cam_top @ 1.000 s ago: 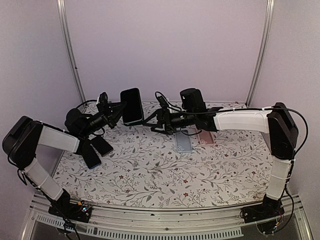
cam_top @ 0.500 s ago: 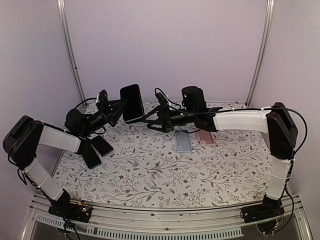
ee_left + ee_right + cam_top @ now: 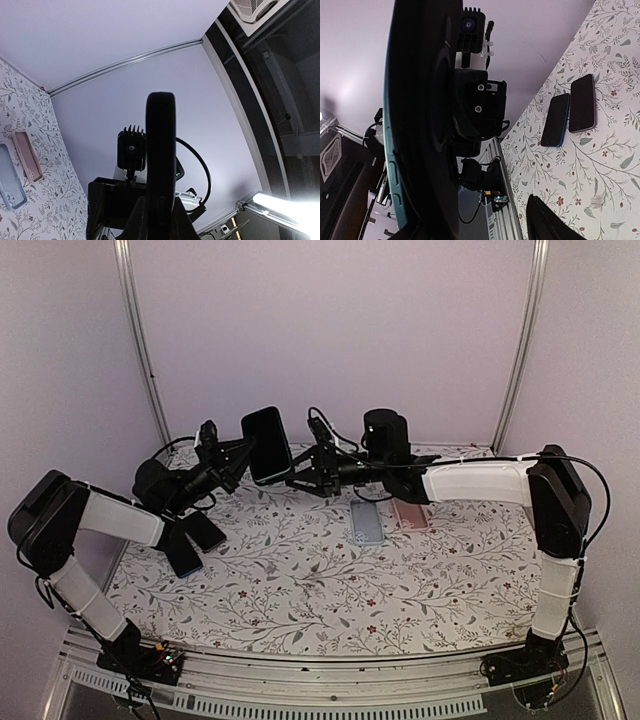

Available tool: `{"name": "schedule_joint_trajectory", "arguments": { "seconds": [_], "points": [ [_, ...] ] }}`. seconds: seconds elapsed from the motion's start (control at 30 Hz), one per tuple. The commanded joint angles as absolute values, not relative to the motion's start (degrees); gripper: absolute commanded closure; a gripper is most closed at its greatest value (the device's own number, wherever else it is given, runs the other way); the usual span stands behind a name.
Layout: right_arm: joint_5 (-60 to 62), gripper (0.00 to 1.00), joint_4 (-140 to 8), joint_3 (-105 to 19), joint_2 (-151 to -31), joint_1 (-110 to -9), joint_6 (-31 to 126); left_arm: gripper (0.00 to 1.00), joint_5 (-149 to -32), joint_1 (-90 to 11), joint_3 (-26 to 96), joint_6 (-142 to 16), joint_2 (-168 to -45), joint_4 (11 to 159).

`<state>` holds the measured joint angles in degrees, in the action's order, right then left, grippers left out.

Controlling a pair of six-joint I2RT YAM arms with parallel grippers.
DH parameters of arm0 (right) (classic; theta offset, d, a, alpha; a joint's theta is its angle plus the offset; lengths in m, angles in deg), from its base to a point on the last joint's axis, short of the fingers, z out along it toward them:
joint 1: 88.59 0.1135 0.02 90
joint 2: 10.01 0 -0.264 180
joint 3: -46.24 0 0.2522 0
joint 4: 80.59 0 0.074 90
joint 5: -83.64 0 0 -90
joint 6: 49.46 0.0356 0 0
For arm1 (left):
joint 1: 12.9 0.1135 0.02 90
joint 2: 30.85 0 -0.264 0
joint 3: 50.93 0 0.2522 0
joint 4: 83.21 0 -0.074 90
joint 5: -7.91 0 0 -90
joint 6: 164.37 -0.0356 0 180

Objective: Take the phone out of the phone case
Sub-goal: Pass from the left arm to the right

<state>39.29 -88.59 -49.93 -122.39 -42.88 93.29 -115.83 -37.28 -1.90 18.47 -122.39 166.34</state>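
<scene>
A black phone in its dark case [image 3: 265, 445] is held upright in the air at the back left. My left gripper [image 3: 243, 458] is shut on its left edge. In the left wrist view the phone [image 3: 161, 150] shows edge-on, clamped between the two fingers [image 3: 135, 222]. My right gripper [image 3: 298, 478] reaches in from the right, with its jaws round the phone's right edge. In the right wrist view the case's teal rim [image 3: 395, 150] fills the left side against one finger, and the other finger [image 3: 545, 220] stands apart from it.
Two dark phones [image 3: 205, 530] [image 3: 183, 552] lie flat at the table's left. A blue-grey case [image 3: 366, 522] and a pink case [image 3: 410, 515] lie near the middle back, under the right arm. The floral cloth [image 3: 320, 590] covers the table.
My right gripper has moved left and up to the phone's edge, and its jaws have narrowed. The left gripper has lifted the phone slightly, its grip unchanged.
</scene>
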Motion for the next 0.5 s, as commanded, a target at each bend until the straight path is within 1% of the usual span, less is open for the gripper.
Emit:
{"name": "schedule_joint_trajectory", "arguments": {
  "seconds": [0.0,0.17,0.33,0.4,0.47],
  "points": [
    [34.30,0.48,-90.52,-50.95,-124.80,-43.42,95.60,1.00,-119.53,-40.33,-1.86,19.09,-121.76,176.69],
    [35.09,0.74,-92.24,-50.27,-124.36,-43.23,95.98,1.00,-119.35,-40.24,-2.90,17.99,-122.57,176.28],
    [35.57,0.98,-93.17,-49.29,-123.53,-43.24,96.00,1.00,-119.52,-40.07,-3.94,16.29,-123.08,175.09],
    [35.63,1.00,-93.16,-49.06,-123.20,-43.25,95.85,0.99,-119.83,-39.99,-4.03,15.44,-123.13,173.87],
    [35.37,1.00,-93.03,-48.69,-122.76,-43.26,95.36,0.94,-120.13,-39.88,-4.07,14.37,-123.00,172.01]
  ]
}}
